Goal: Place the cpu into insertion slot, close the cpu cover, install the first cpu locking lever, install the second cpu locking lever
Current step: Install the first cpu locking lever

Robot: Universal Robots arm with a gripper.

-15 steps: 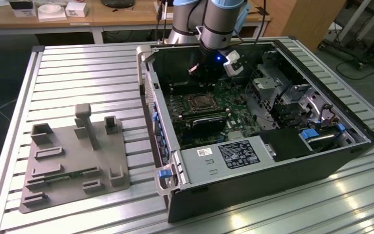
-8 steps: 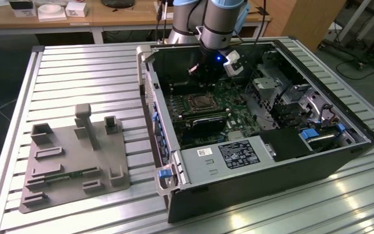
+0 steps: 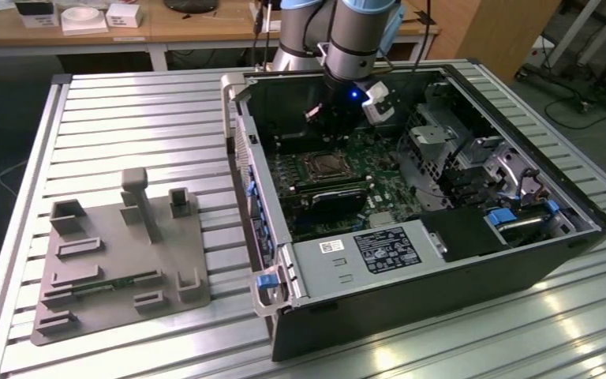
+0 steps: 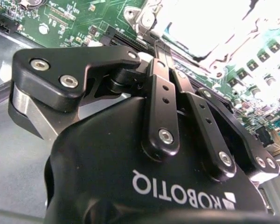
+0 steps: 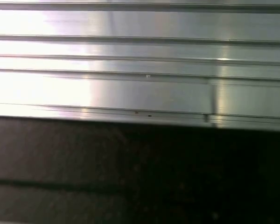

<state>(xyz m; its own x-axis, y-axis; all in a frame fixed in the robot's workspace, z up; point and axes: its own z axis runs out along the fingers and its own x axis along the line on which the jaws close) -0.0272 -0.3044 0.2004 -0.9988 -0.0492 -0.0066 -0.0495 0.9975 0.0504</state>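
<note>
Nearest the exterior view's lens, a black computer case (image 3: 419, 308) lay open on its side on a ribbed aluminium table (image 3: 135, 103), its labelled grey box (image 3: 387, 249) at the near edge. Deeper in the case, on the green circuit board (image 3: 372, 170), sat the insertion slot (image 3: 324, 166), a square socket with a silvery rim; whether the cpu sat in it, or how the cpu cover lay, could not be made out from there. In the second wrist view the socket's metalwork (image 4: 200, 28) showed as a washed-out bright patch just beyond the gripper's fingertips, with a hinge or lever end beside it. Over the far part of the board, just beyond the socket, hung the gripper (image 3: 330, 118), carried by the arm (image 3: 350, 35) that came down from the far side with a small blue light on its wrist. In the second wrist view the gripper (image 4: 157, 46) had its black fingers (image 4: 161, 88) drawn together, tips meeting with nothing visibly between them. On the exterior view's left, well apart from the case, a grey fixture plate (image 3: 119, 264) with upright pegs rested on the table. Far behind stood a wooden desk (image 3: 177, 28) with small white boxes (image 3: 82, 16).
</note>
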